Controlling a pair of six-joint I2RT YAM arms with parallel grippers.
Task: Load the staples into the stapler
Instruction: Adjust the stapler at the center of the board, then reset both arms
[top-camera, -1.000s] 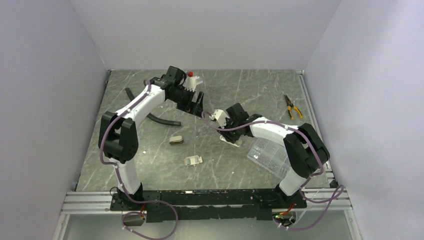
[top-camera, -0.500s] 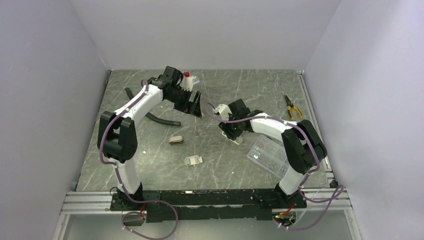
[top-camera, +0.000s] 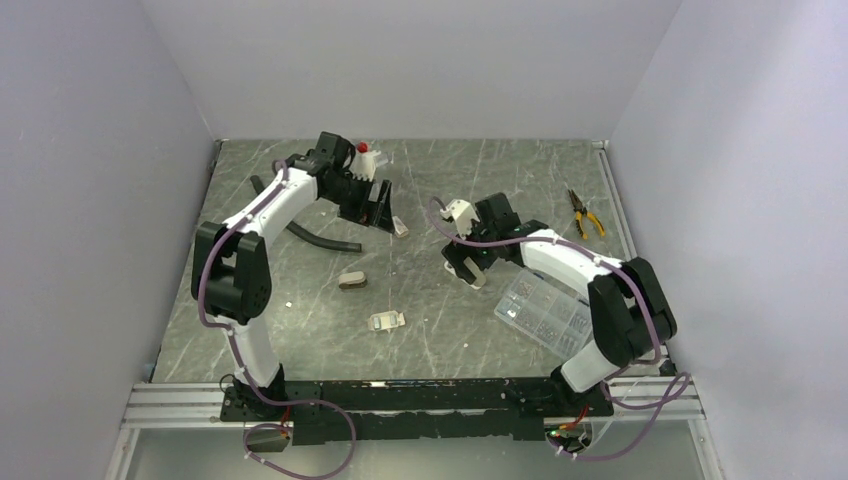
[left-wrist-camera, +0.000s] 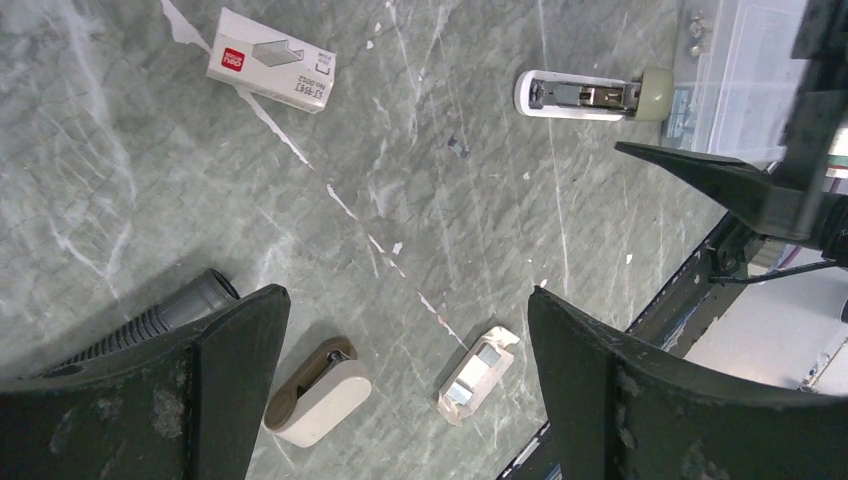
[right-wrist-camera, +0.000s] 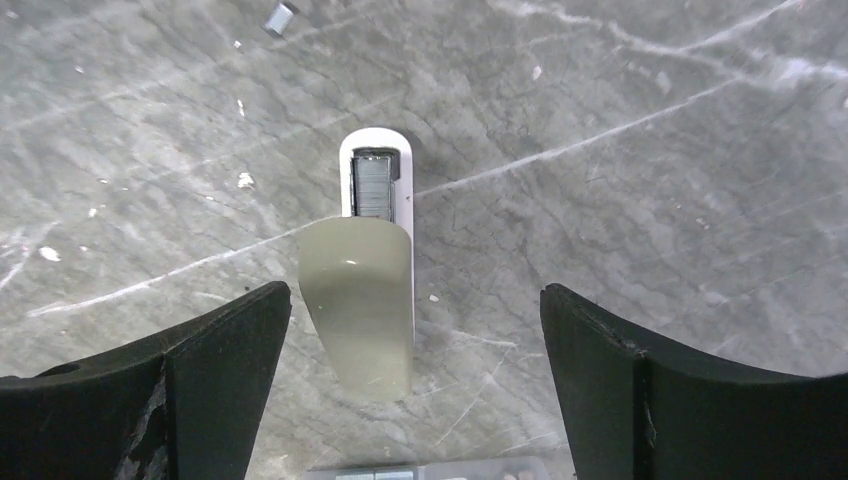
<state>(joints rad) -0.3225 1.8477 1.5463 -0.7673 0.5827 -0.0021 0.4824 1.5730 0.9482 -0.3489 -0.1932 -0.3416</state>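
Right wrist shows the right claw (right-wrist-camera: 412, 292) just sprung wide, letting go of the stapler (right-wrist-camera: 358, 290) on the bench (right-wrist-camera: 650, 150); left claw (left-wrist-camera: 408, 296) hangs open. Loading likely comes next.

Table (right-wrist-camera: 620, 120): stone-look top, grey-green with white veins, smooth, low sheen, with small pale specks on it.

Stapler (right-wrist-camera: 362, 290): the top arm is smooth olive-grey plastic with a soft satin gloss. The base is white and smooth. The channel at 12 o'clock of the arm is bright bare metal.

Right gripper (right-wrist-camera: 415, 290), fingers (right-wrist-camera: 200, 400): black plastic, matt, finely grainy, with pale scuffs along the edges.

Left gripper (left-wrist-camera: 408, 295), fingers (left-wrist-camera: 620, 400): likewise matt black and grainy.

Staple box (left-wrist-camera: 271, 60), at 11 o'clock in the left wrist view: white printed card, matt.

Compartment box (left-wrist-camera: 745, 70), at 1 o'clock: clear glossy plastic.

Hose (left-wrist-camera: 160, 315), at 8 o'clock: black, ribbed, dull.
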